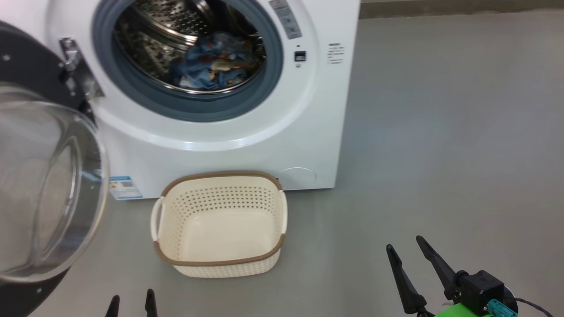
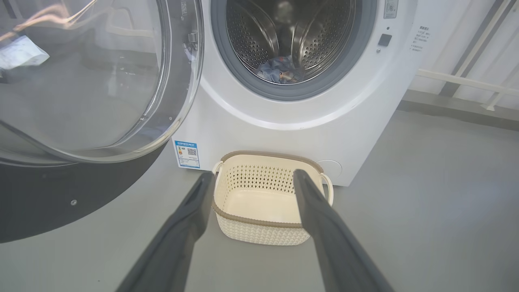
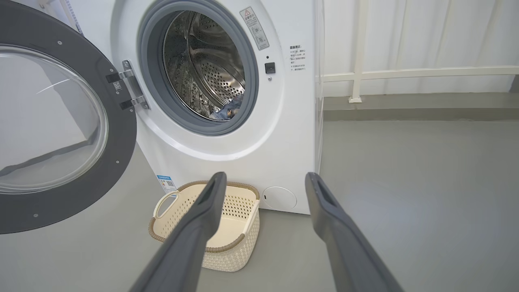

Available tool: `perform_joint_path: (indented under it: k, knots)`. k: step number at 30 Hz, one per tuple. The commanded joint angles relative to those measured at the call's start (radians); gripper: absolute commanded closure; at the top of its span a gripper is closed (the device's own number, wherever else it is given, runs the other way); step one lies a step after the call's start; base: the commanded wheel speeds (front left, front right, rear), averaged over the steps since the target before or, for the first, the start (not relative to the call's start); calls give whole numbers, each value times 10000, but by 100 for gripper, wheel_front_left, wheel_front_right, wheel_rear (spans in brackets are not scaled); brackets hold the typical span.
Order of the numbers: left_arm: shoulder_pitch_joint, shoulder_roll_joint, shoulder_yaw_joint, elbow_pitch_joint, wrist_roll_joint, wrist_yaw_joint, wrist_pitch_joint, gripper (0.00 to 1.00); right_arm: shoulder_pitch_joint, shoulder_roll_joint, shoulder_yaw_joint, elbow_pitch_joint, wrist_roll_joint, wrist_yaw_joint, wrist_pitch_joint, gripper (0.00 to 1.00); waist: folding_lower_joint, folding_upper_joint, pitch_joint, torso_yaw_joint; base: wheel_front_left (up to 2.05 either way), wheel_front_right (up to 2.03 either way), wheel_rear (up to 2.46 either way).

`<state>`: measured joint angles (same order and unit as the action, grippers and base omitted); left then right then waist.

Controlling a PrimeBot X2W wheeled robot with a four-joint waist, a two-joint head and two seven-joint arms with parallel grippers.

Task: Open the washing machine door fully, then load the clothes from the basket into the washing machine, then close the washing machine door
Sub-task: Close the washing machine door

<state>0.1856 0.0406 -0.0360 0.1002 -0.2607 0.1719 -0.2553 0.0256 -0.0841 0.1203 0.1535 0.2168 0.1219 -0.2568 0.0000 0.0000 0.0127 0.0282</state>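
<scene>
The white washing machine [image 1: 282, 145] [image 2: 365, 105] [image 3: 292, 134] stands with its round door [image 1: 44, 185] [image 2: 81, 81] [image 3: 61, 129] swung wide open to the left. Blue patterned clothes [image 1: 216, 66] [image 2: 279, 71] [image 3: 231, 111] lie inside the steel drum. The cream basket [image 1: 220, 259] [image 2: 263, 235] [image 3: 231, 251] sits empty on the floor in front of the machine. My left gripper [image 1: 132, 304] [image 2: 253, 178] is open, low and back from the basket. My right gripper [image 1: 405, 246] [image 3: 265, 178] is open too, out to the basket's right over bare floor.
Grey floor [image 1: 440, 132] stretches wide to the right of the machine. A white railing [image 3: 405, 75] and curtain run along the back wall. The open door's glass bowl bulges out at the left, close to my left arm.
</scene>
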Motion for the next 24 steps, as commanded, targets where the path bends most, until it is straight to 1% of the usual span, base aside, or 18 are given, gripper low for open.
perform_joint_path:
  k: [1,4,5,8,15,18,24]
  knots:
    - [-256,97,311,-294,-34,91,-65,0,-182,-89,331,-214,-115,88,-49,0,0,0,-84,718,0,0,0]
    - [-180,97,299,-332,-61,159,-65,0,-275,-155,414,-141,-79,88,-49,0,0,0,-187,1396,0,0,0]
    - [-116,97,319,-363,-77,210,-65,0,-337,-179,460,-105,-54,88,-49,0,0,0,-269,1888,0,0,0]
    - [-19,97,371,-417,-57,249,-65,0,-407,-188,558,-75,-25,88,-49,0,0,0,-403,2643,0,0,0]
    - [155,97,502,-449,115,186,-65,0,-403,-119,751,-24,80,88,-49,0,0,0,-707,4314,0,0,0]
    - [189,97,679,-603,18,246,-65,0,-602,-117,1049,7,68,88,-49,0,0,0,-527,4644,0,0,0]
    - [353,97,943,-981,-305,542,-65,0,-1274,-251,1791,309,203,88,-49,0,0,0,-272,4845,0,0,0]
